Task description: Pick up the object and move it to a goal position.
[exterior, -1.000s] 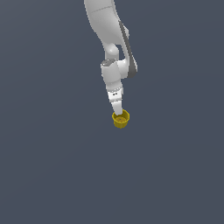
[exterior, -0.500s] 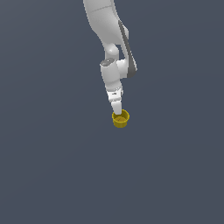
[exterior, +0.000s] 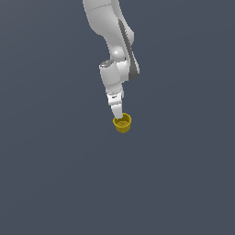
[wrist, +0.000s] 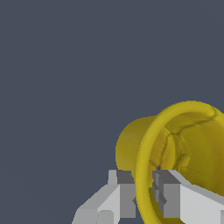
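Observation:
The object is a small yellow pot with a flared rim, hanging at the tip of the white arm in the exterior view. My gripper is shut on its rim. In the wrist view the pot fills the frame's corner, and the gripper pinches the rim wall with one finger outside and the other finger inside the cup. The pot's base points away from the camera. No goal marker shows in either view.
A plain dark grey-blue background surrounds the arm on every side in both views. No other objects, containers or edges show.
The arm and the held pot have shifted a little to the left and very slightly upward in the exterior view; the grip on the rim is unchanged.

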